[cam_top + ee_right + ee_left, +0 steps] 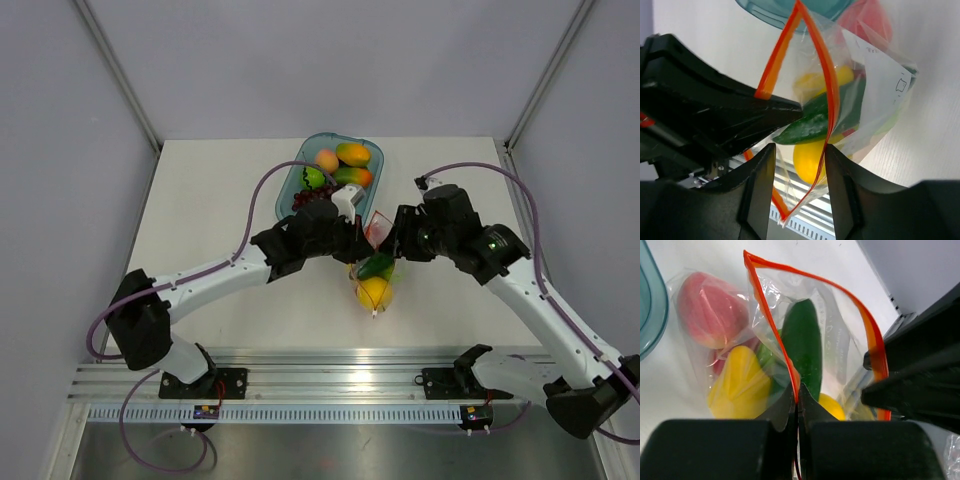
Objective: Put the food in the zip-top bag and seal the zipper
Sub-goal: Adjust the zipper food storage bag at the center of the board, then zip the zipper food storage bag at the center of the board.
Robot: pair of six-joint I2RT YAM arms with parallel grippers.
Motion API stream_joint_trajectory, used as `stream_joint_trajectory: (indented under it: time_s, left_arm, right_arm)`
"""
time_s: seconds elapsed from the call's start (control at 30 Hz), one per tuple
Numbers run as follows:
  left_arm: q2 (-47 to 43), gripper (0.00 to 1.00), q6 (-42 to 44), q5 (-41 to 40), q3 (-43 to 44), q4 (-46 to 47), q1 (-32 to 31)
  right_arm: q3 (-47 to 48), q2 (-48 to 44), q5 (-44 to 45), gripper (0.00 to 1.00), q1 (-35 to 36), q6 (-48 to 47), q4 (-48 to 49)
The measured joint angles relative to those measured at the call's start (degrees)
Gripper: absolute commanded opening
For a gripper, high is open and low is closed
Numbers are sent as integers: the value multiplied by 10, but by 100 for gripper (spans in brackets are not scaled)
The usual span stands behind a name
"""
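Near the middle of the worktop, a little toward its near edge, the zip-top bag [835,340] hung between the two arms, its mouth gaping. It looked like thin, crinkly film, light and floppy, and likely to slip and fold anywhere but at the stiffer zipper [772,325], which seemed the sensible place to hold it. The left gripper [798,430] was pinched tight on one lip of that strip. The right gripper [800,165] had its jaws apart, with the other lip running between them, not yet clamped.

Inside the bag sat a dark cucumber [802,340], a lemon [737,380] and a pinkish peach [710,310], enough weight to make the film sag. At the middle of the far edge, the blue tray [312,148] held mangoes [352,153] and a grape bunch [310,198].
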Motion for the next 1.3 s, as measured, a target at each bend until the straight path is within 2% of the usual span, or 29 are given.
stream_joint_trajectory:
  time_s: [0.23,0.43,0.57,0.7,0.93,1.1,1.3]
  left_arm:
    - [0,0,-26,-11,46,-23,0]
    - [-11,0,-68,-63,67,-78,0]
    - [-54,0,-107,-98,62,-122,1]
    - [-130,0,-145,-124,37,-155,1]
    - [-280,0,-228,-192,-76,-192,1]
    - [-333,0,-275,-276,-102,-250,2]
    - [-361,0,-314,-356,-111,-258,3]
  right_arm:
    - [30,-76,6,61,2,3,-16]
    - [30,-97,25,61,19,-4,-43]
    - [17,-99,45,61,24,-14,-42]
    - [4,-101,62,62,25,-29,-31]
    - [-16,-101,62,62,25,-61,33]
    - [-18,-88,47,63,25,-67,68]
    - [-18,-37,9,62,52,-61,113]
